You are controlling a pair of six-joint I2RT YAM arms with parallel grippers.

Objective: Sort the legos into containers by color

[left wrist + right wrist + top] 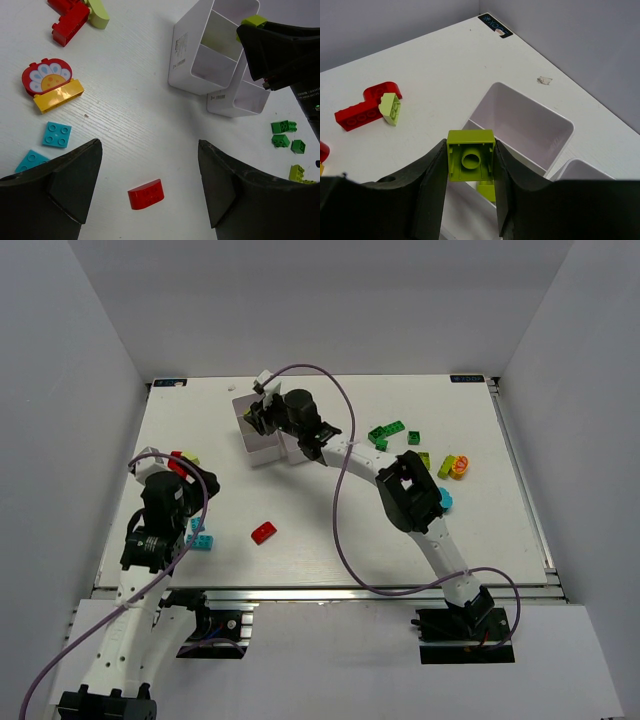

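My right fingers (432, 185) gripped a lime brick (470, 161) over the white tray (520, 120). My left fingers (75, 180) hung open above the table (140, 115), red brick (145, 194) at 6 o'clock.

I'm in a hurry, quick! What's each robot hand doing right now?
Left gripper: open, empty.
Right gripper: shut on a small lime green studded plastic brick.

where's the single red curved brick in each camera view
top external: the red curved brick lies alone, left of centre and lower in the picture than the white trays.
left wrist: bottom centre of the picture, with the trays up and to the right.
right wrist: not in it.
shared landmark: the white trays, which also show in the right wrist view.
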